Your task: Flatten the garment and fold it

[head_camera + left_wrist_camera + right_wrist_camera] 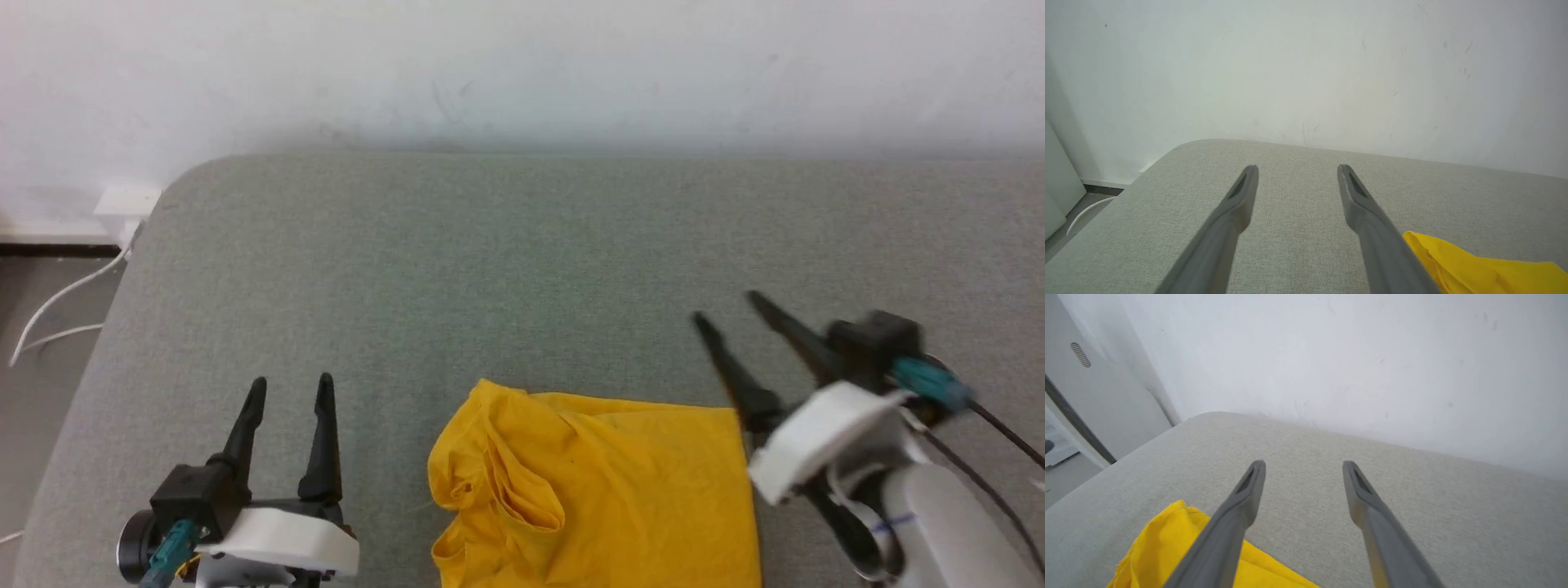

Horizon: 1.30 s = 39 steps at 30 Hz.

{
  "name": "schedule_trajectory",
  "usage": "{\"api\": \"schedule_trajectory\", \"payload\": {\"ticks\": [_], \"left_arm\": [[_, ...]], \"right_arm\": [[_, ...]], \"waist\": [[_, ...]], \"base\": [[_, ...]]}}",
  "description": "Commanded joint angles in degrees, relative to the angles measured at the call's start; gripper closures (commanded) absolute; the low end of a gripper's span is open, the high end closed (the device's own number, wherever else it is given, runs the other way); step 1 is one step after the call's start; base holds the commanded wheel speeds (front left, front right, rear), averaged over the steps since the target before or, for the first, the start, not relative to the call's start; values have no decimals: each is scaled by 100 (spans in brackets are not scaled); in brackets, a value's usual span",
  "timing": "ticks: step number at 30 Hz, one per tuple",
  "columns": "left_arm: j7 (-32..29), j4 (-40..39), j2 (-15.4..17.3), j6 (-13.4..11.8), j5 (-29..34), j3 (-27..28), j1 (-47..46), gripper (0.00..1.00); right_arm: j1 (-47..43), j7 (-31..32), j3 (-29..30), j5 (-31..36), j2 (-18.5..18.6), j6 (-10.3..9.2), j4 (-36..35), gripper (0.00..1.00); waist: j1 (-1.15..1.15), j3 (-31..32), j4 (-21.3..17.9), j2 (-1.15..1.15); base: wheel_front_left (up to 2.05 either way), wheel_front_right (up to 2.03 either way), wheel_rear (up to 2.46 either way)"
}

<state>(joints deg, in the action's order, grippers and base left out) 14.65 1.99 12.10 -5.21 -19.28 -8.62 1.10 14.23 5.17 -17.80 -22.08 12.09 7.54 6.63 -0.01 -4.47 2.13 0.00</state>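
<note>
On the grey cushion [490, 269], near its front edge, the shirt [604, 482] lay between my two grippers, folded into a rough block. Its right side was straight, its left side was bunched into loose creases, and a plain yellow face was turned up. My left gripper [293, 378] hovered just left of it, fingers spread apart and holding nothing, pointing toward the white wall [522, 65]. My right gripper [725, 306] was at the shirt's far right corner, tilted leftward, fingers likewise parted and empty. It was blurred in the head view, and its nearer finger was well above the cloth's edge. In the right wrist view, the finger at that view's left crossed over the yellow cloth. A white cable [57, 302] trailed on the floor [33, 408] off the cushion's left end
</note>
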Motion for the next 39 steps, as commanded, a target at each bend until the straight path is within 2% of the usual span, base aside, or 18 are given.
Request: {"api": "schedule_trajectory", "payload": {"ticks": [1, 8, 14, 19, 25, 29, 33, 36, 39], "left_arm": [[18, 12, 37, -48, -45, 47, 74, 0], [21, -12, 93, -120, -105, 167, 233, 0], [23, -66, 107, -203, -190, 281, 440, 0], [24, -132, 110, -245, -253, 342, 544, 0], [25, -171, 84, -257, -270, 320, 495, 0], [27, -152, 47, -236, -261, 266, 424, 0], [28, -116, 12, -207, -247, 210, 373, 0], [30, -88, -13, -196, -245, 191, 337, 0], [31, -76, -36, -187, -237, 177, 289, 0]], "right_arm": [[-233, -178, 251, 160, -33, -5, -161, 0], [-1269, -657, 1612, 585, -134, -5, -923, 0], [-1986, -613, 2135, 638, -341, -5, -1484, 0], [-2391, -126, 2748, 244, -512, -5, -1576, 0], [-2359, 961, 3529, -606, -336, -5, -877, 0], [-2205, 2014, 3567, -1271, -215, -5, -177, 0], [-2047, 3015, 3183, -2003, -309, -5, 190, 0], [-1886, 3426, 2776, -2542, -500, -5, 287, 0], [-1694, 3507, 2423, -2962, -637, -5, 383, 0]], "waist": [[1, 84, -98, 0], [1, 200, -237, 0], [1, 284, -344, 0], [1, 252, -366, 0], [1, 161, -203, 0], [1, 146, -42, 0], [1, 148, 104, 0], [1, 135, 179, 0], [1, 93, 238, 0]], "base": [[0, 0, 0], [0, 0, 0], [0, 0, 0], [0, 0, 0], [0, 0, 0], [0, 0, 0], [0, 0, 0], [0, 0, 0], [0, 0, 0]]}}
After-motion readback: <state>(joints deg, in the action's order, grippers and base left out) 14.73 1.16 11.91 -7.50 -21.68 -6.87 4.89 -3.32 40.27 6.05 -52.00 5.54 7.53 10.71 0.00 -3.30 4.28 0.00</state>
